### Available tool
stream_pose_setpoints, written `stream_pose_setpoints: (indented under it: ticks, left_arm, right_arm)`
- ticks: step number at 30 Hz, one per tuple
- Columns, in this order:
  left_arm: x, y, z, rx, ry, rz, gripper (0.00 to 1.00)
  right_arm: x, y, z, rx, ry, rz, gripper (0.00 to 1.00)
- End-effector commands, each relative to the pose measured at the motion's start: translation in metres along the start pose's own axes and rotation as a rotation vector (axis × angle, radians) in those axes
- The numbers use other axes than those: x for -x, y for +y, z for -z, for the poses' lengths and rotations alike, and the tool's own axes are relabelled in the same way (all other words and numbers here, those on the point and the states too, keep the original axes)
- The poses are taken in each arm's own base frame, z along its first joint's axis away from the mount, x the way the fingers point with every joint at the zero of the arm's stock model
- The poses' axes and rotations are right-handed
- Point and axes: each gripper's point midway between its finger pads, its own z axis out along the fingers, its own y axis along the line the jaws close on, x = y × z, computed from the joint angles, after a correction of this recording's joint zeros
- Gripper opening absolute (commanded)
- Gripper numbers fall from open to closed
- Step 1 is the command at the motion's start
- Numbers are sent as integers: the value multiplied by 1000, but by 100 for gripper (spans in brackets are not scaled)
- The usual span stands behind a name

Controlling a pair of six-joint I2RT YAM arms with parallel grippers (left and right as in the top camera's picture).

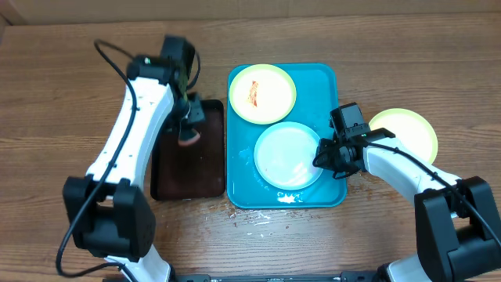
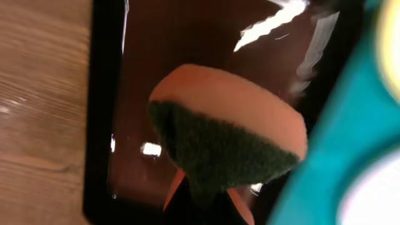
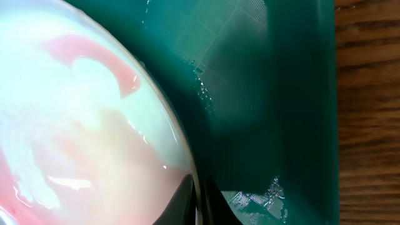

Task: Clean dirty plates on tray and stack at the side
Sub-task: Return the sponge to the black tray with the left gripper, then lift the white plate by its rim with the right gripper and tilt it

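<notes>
Item 1: turquoise tray (image 1: 333, 78), rectangular, lying flat at the centre of the wooden table (image 1: 63, 78), its long axis running from the far edge towards the robot, short ends facing far and near. Item 2: smeared yellow-green plate (image 1: 270, 95), round, flat on the tray's far half, its red streak lying roughly along the tray's length. Item 3: pale blue-white plate (image 1: 286, 154), on the tray's near half, just beside item 2, filmed with wet pink-red smears in the right wrist view (image 3: 81, 125). Item 4: second yellow-green plate (image 1: 403, 131), off the tray, on the table to its right, showing no smear. The right gripper (image 1: 322, 154) sat at item 3's right rim, its fingers closed together on that rim from either side (image 3: 199, 203). The left gripper (image 1: 186, 129) was clamped on an orange sponge (image 2: 225, 137) with a green scouring face, held over the black tray (image 1: 168, 176), which lay alongside the turquoise tray's left edge, long axes parallel.
</notes>
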Motion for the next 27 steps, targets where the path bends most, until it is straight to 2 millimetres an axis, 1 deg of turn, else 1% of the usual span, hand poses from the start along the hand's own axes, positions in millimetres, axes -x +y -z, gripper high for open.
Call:
stream_pose_setpoints:
  ticks: [1, 3, 4, 5, 6, 7, 8, 9, 12, 14, 16, 18, 19, 20, 21, 23, 24, 25, 27]
  left_arm:
    - [-22, 13, -40, 20, 96, 2, 4]
    - [-24, 17, -49, 21, 100, 13, 5]
    - [-24, 19, -51, 21, 102, 19, 10]
    - [-24, 20, -51, 19, 103, 23, 17]
    - [-23, 20, -50, 17, 104, 26, 26]
    - [-22, 21, -47, 13, 104, 31, 35]
    - [-21, 21, -44, 4, 105, 29, 41]
    - [-19, 20, -40, -13, 107, 22, 48]
    - [-11, 16, -20, -80, 100, 26, 61]
    - [-3, 17, -1, -125, 81, 49, 64]
    - [7, 19, 23, -168, 47, 66, 65]
    - [16, 21, 49, -218, 4, 71, 69]
    - [20, 24, 62, -240, -22, 76, 72]
    - [25, 28, 79, -263, -57, 86, 79]
    - [27, 29, 88, -277, -75, 89, 81]
    - [31, 35, 113, -317, -130, 103, 85]
    - [32, 36, 122, -331, -151, 104, 87]
    - [33, 38, 135, -355, -180, 106, 89]
    - [32, 41, 150, -373, -221, 112, 90]
  right_arm:
    - [-10, -29, -12, -133, 31, 0, 4]
    - [-12, -29, -11, -139, 44, -1, 4]
    - [-12, -29, -9, -143, 50, -1, 4]
    - [-12, -29, -7, -146, 57, -2, 4]
    - [-12, -29, -5, -149, 61, -2, 4]
    - [-10, -27, 0, -151, 66, 5, 4]
    - [-7, -24, 5, -151, 67, 21, 4]
    - [-4, -22, 11, -153, 64, 30, 4]
    - [10, -7, 37, -141, 50, 101, 4]
    - [21, 6, 60, -150, 31, 162, 4]
    - [31, 17, 81, -190, -3, 199, 4]
    - [41, 32, 101, -225, -51, 260, 4]
    - [46, 43, 111, -233, -80, 299, 4]
    - [51, 58, 123, -239, -126, 336, 4]
    - [53, 65, 127, -237, -145, 353, 4]
    - [57, 94, 140, -215, -214, 427, 4]
    - [57, 105, 143, -204, -240, 447, 4]
    - [57, 120, 146, -187, -278, 474, 4]
    - [57, 148, 149, -161, -355, 521, 4]
